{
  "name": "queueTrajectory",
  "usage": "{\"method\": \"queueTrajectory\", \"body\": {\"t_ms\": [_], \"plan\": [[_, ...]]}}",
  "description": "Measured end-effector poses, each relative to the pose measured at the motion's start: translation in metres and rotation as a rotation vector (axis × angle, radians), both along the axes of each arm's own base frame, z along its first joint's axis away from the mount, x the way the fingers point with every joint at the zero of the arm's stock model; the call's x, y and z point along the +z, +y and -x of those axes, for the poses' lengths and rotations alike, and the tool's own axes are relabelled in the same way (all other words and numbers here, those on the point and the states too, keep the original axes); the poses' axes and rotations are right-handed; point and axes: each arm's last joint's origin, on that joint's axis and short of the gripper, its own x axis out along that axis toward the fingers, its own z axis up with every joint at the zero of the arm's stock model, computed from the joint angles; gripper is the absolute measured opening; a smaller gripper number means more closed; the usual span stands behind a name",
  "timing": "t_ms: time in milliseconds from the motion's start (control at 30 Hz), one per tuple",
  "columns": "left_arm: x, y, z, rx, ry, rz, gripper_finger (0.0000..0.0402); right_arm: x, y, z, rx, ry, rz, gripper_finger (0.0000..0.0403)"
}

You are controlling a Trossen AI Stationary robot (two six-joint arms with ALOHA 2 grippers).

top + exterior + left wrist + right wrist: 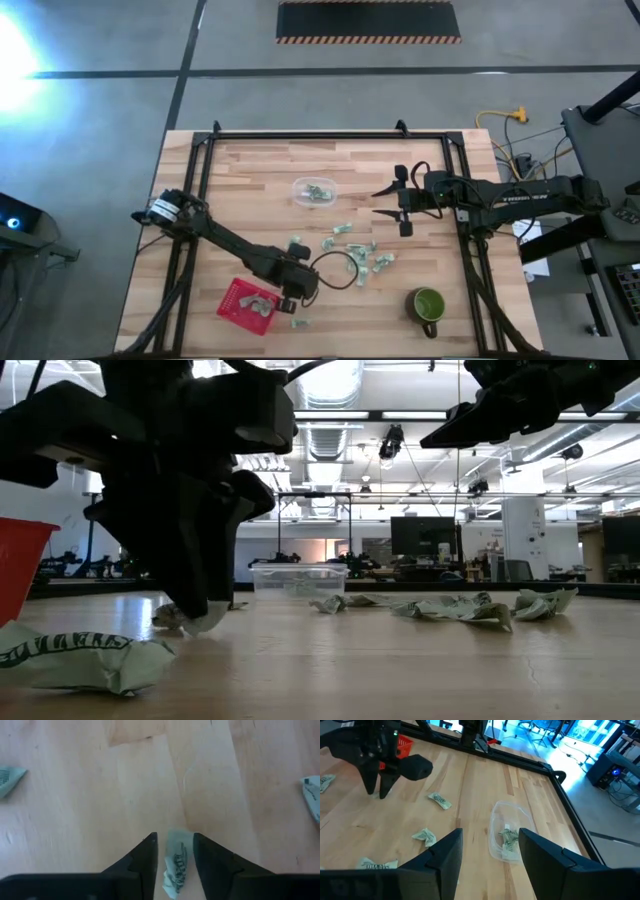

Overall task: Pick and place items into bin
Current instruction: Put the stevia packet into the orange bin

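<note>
my left tool (pixel 173 851) stands on the wooden counter (pixel 100 795), narrowed around a small pale green-and-white wrapped piece (pixel 176 862) beside the red mesh bin (pixel 246 305), which holds pieces. my right tool (pixel 490 845) hangs wide, facing a clear plastic tub (pixel 509 837) holding pieces.

My left gripper (pixel 173 851) hangs low at the table's six o'clock, fingers part-closed around a wrapped piece (pixel 176 862). My right gripper (pixel 490 845) hovers raised at two o'clock, fingers spread.
</note>
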Motion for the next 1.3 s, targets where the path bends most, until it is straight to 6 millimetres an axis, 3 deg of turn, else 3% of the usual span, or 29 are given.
{"method": "queueTrajectory", "body": {"t_ms": [367,633,900,1133,1300], "plan": [[0.000,0.001,0.002,-0.035,0.019,-0.017,0.0004,0.000,0.000,0.000,0.000,0.000,0.000,0.0183],[0.007,0.000,-0.002,-0.055,-0.020,-0.053,0.0001,0.000,0.000,0.000,0.000,0.000,0.000,0.0183],[0.033,0.001,-0.002,-0.063,-0.086,-0.072,0.0000,0.000,0.000,0.000,0.001,0.000,0.000,0.0183],[0.062,0.001,0.020,-0.018,-0.065,-0.071,0.0000,0.000,0.000,0.000,0.001,0.002,0.000,0.0183],[0.080,-0.011,0.042,0.009,-0.062,-0.054,0.0000,-0.001,0.000,0.000,0.001,0.003,0.000,0.0183]]}}
